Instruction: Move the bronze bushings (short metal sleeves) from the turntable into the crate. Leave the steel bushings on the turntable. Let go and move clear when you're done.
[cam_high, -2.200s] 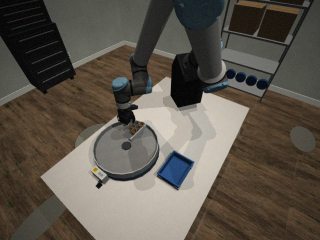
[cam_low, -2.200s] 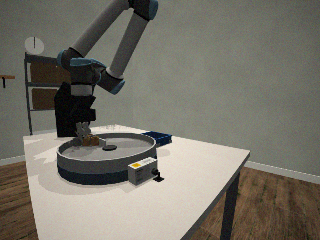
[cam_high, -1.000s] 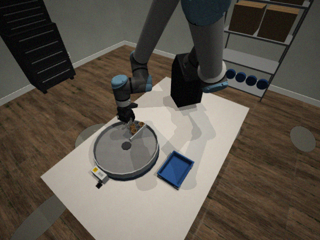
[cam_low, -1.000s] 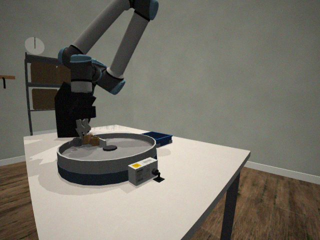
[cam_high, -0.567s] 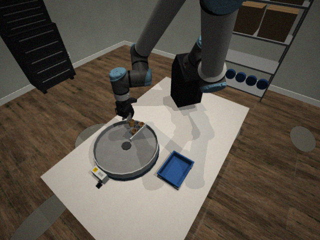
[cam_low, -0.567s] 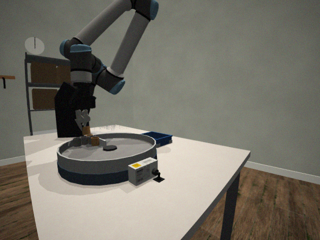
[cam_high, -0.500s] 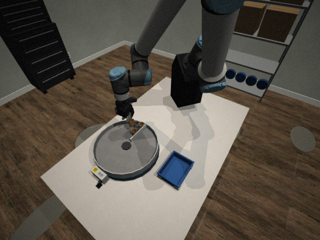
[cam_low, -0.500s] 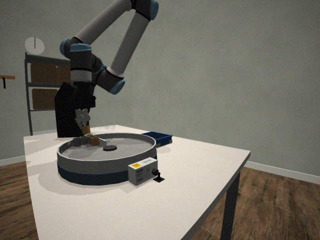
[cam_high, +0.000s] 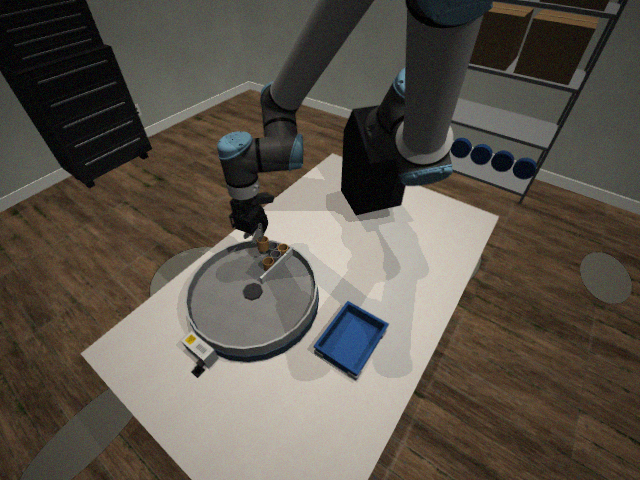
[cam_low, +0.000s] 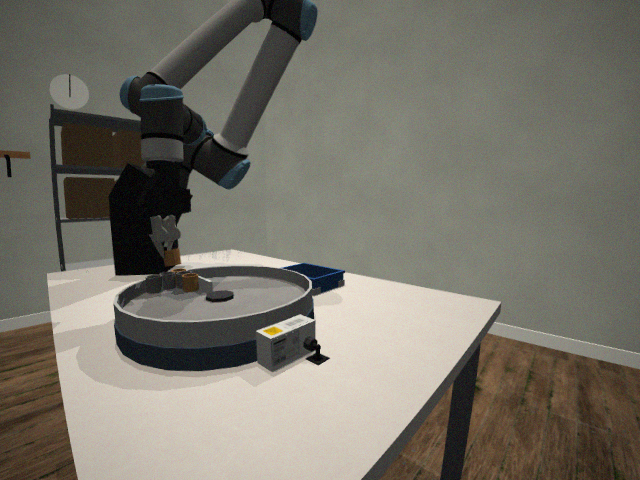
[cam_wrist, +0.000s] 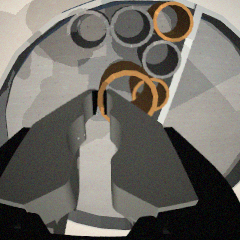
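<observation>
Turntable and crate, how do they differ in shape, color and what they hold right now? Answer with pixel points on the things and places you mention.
The turntable (cam_high: 222, 315) (cam_low: 206, 331) (cam_wrist: 215, 100) is round; the crate (cam_high: 351, 338) (cam_low: 321, 280) is rectangular.
The turntable is grey above a dark blue base; the crate is blue throughout.
Bushings (cam_high: 268, 266) (cam_low: 190, 283) (cam_wrist: 183, 24) stand on the turntable; none are in the crate.
Both are low-walled and open-topped.
</observation>
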